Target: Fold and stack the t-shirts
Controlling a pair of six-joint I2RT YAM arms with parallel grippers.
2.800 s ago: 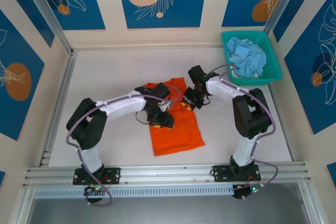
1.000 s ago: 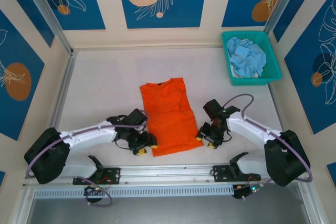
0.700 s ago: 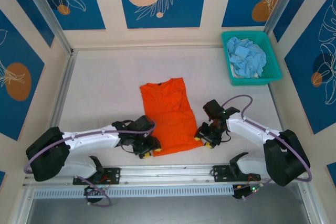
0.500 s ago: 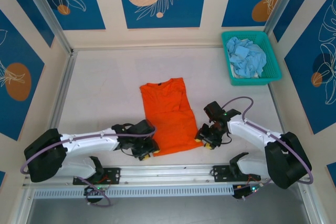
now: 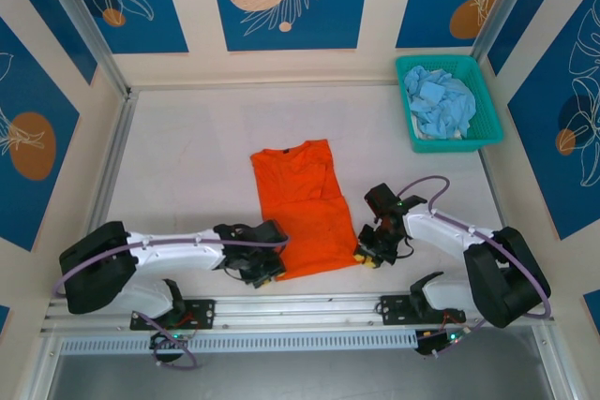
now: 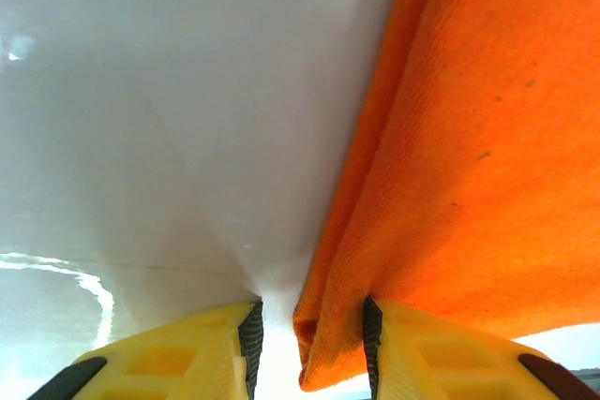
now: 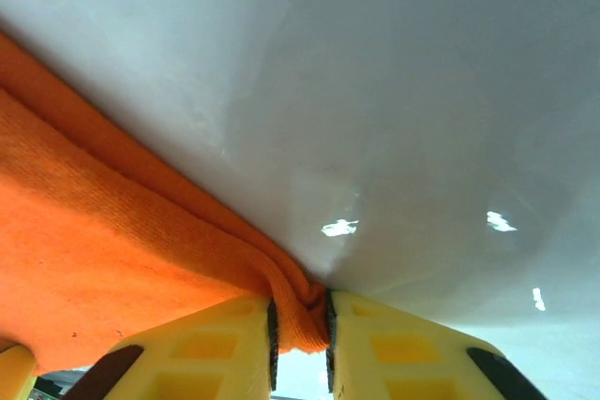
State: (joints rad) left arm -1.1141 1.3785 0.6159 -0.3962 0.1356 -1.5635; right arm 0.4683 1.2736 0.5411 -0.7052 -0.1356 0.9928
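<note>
The left gripper has slid right to the 7 o'clock corner of the orange t-shirt, which lies flat mid-table. Its jaws stand apart around the hem, which seems to touch only one finger. The right gripper, at the shirt's 5 o'clock corner, is closing on a fold of the cloth. The pale blue t-shirts are heaped in the teal basket at 2 o'clock.
</note>
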